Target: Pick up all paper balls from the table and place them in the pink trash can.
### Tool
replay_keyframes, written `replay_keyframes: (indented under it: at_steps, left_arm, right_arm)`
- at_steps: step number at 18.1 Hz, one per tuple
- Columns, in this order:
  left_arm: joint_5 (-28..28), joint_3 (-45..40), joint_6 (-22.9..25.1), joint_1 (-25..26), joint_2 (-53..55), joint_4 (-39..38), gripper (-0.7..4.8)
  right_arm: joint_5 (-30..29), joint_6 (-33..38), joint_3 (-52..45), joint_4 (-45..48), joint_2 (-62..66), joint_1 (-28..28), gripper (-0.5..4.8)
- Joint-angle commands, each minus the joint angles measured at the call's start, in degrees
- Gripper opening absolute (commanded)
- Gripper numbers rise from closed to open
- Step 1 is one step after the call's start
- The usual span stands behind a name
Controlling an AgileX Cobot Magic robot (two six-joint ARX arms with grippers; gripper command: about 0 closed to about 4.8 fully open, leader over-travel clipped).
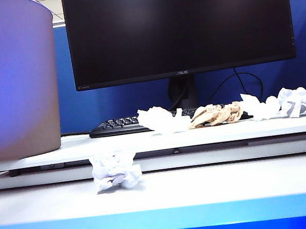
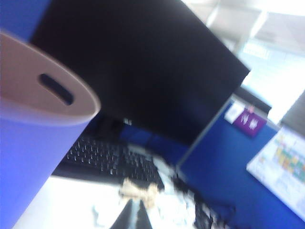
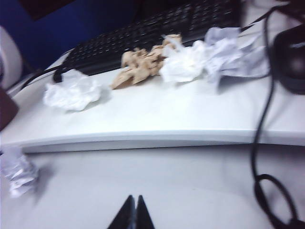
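Nothing is being carried at this moment: all five crumpled paper balls are lying out on the white table (image 1: 218, 179) and none is showing in the large, smooth, purplish-pink plastic trash can (image 1: 10, 82), which is standing at the left end of the thin raised white platform board (image 1: 201, 135). Four wads are sitting in a row along that board, just in front of the black keyboard (image 1: 115, 126) and under the big dark monitor (image 1: 178, 23): a white wrinkled paper ball (image 1: 162, 120), the tan-beige crumpled ball (image 1: 218, 115) next to it, another white ball (image 1: 259, 107) and a last white ball (image 1: 297, 101) at the far right. The fifth, a white wad (image 1: 114, 171), is lying alone on the lower table surface, just in front of the board's edge. The left gripper (image 2: 135, 212) is showing only its dark fingertips pressed together and empty, held high in front of the row near the trash can's rim (the view is blurred); the right gripper (image 3: 131, 212) is likewise pinched closed on nothing, hovering over the bare lower table, near the board. Neither arm is showing in the exterior view. The work is judged to be at its very start, in the approach to a first ball. The next move is calling for a gripper to spread its fingers, drop over one wad and squeeze gently, since crumpled paper gives way.
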Motion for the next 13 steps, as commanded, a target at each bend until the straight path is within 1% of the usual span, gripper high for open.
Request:
replay_keyframes:
  at_steps: [1, 2, 3, 4, 5, 6, 8, 9, 11, 13]
  left_arm:
    - [10.62, 13.88, 13.20, -0.33, 17.27, -14.82, -0.05]
    - [13.42, 18.78, 16.94, -1.60, 23.23, -19.45, -0.05]
    - [14.34, 23.21, 21.16, -3.87, 28.41, -24.24, -0.05]
    - [13.05, 26.67, 25.55, -6.32, 32.33, -28.04, -0.05]
    - [5.27, 33.38, 33.48, -12.76, 40.76, -35.08, -0.05]
    - [0.79, 36.44, 36.04, -16.61, 45.00, -38.18, -0.05]
    - [-5.81, 40.68, 37.97, -22.95, 51.58, -42.53, -0.05]
    - [-8.96, 41.57, 38.12, -25.77, 53.66, -43.95, -0.05]
    - [-18.01, 41.72, 38.12, -30.73, 56.89, -45.64, -0.01]
    - [-25.40, 41.72, 38.12, -35.17, 60.17, -47.58, 0.67]
  right_arm:
    - [-0.28, 0.35, -0.24, 1.49, -0.09, 2.40, -0.02]
    - [0.09, 0.02, -0.24, 1.60, -0.09, 2.93, -0.01]
    - [0.07, -0.33, -0.24, 1.55, -0.09, 3.26, -0.02]
    - [0.02, -0.31, -0.24, 1.55, -0.09, 3.19, -0.02]
    - [0.02, -0.31, -0.24, 1.66, -0.09, 3.15, -0.01]
    - [0.07, -0.31, -0.24, 1.66, -0.09, 3.21, -0.01]
    - [0.07, -0.31, -0.24, 1.75, -0.09, 3.08, -0.01]
    - [0.02, -0.31, -0.24, 1.73, -0.09, 3.15, -0.01]
    - [0.28, -0.33, -0.24, 1.77, -0.09, 3.15, -0.01]
    - [0.31, -0.46, -0.24, 1.75, -0.09, 3.08, -0.01]
